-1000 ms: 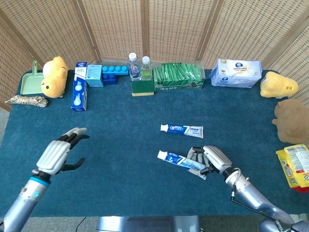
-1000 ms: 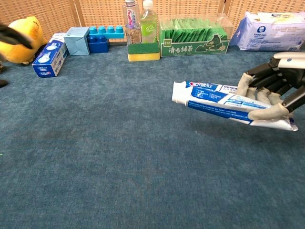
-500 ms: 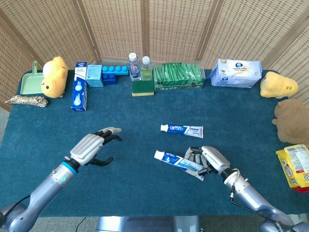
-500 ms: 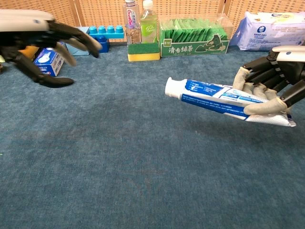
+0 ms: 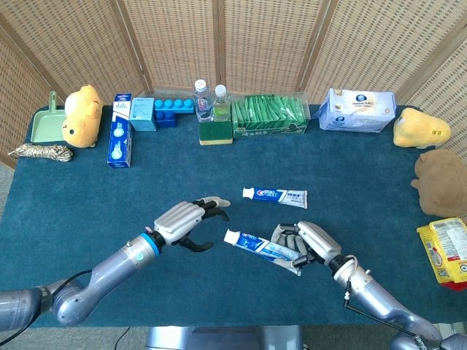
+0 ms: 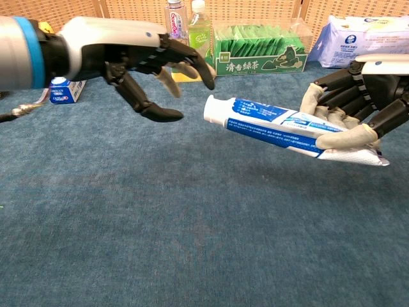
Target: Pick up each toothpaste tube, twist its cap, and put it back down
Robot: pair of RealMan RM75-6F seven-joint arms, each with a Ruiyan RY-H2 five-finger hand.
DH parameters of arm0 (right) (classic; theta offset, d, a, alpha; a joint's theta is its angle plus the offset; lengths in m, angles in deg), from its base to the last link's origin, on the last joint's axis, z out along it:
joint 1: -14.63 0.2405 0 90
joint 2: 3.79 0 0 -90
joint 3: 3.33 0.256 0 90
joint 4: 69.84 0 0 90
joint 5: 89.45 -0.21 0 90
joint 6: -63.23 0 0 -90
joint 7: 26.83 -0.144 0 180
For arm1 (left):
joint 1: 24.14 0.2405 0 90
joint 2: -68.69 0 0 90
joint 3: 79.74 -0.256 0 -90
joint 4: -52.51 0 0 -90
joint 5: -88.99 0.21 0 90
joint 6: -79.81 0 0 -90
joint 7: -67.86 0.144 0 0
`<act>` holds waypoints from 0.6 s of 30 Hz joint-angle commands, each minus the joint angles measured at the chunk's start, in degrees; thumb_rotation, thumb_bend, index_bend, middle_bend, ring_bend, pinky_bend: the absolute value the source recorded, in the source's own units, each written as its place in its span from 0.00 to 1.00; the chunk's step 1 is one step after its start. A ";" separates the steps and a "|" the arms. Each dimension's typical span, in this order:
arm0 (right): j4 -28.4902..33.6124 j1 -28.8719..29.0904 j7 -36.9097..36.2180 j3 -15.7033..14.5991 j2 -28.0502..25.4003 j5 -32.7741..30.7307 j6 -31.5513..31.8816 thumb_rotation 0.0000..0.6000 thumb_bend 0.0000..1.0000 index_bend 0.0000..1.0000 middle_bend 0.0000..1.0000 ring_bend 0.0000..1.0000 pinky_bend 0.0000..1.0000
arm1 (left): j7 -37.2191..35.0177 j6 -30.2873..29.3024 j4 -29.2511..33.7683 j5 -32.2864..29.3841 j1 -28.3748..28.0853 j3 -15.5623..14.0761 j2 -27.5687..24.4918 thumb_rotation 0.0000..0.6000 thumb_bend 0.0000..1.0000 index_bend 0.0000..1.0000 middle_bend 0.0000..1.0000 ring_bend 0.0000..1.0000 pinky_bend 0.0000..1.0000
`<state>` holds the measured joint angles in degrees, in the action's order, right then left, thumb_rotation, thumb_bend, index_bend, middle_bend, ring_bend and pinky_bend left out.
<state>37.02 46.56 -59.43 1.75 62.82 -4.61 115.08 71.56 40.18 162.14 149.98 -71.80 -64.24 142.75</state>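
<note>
My right hand [image 5: 310, 244] [image 6: 354, 105] grips a blue and white toothpaste tube [image 5: 261, 246] [image 6: 281, 125] by its tail end, lifted off the blue table [image 5: 131, 197]. Its white cap [image 5: 231, 236] [image 6: 213, 107] points left. My left hand [image 5: 186, 221] [image 6: 137, 61] hangs open just left of the cap, fingers spread toward it, a small gap between them. A second toothpaste tube [image 5: 275, 195] lies flat on the cloth just beyond, cap to the left.
Along the back edge stand a boxed light bulb, blue blocks [image 5: 166, 111], two bottles [image 5: 210, 100] behind a sponge, a green packet tray [image 5: 268, 117] and a tissue pack [image 5: 357, 111]. Plush toys [image 5: 80, 115] [image 5: 419, 128] sit at both sides; a snack bag [image 5: 445, 251] lies right.
My left hand has swept right across the table to just beside the cap. The right hand has carried the tube slightly left and higher.
</note>
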 commanded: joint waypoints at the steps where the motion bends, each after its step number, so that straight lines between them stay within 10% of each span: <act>1: 0.32 0.20 0.10 -0.07 0.06 0.08 -0.07 1.00 0.53 0.88 0.71 0.66 0.75 | 0.20 0.28 -0.63 -1.32 -1.30 -0.08 1.13 1.00 0.29 0.26 0.13 0.08 0.20; 18: 1.16 1.49 -0.47 0.07 0.61 -0.61 -0.64 1.00 0.53 0.88 0.71 0.66 0.75 | -1.56 -0.85 -1.83 -3.62 -4.10 -0.91 3.72 1.00 0.29 0.32 0.14 0.08 0.21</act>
<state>38.16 48.02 -59.84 1.79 63.44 -5.17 114.43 70.04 39.37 160.34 146.38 -75.86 -65.12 146.44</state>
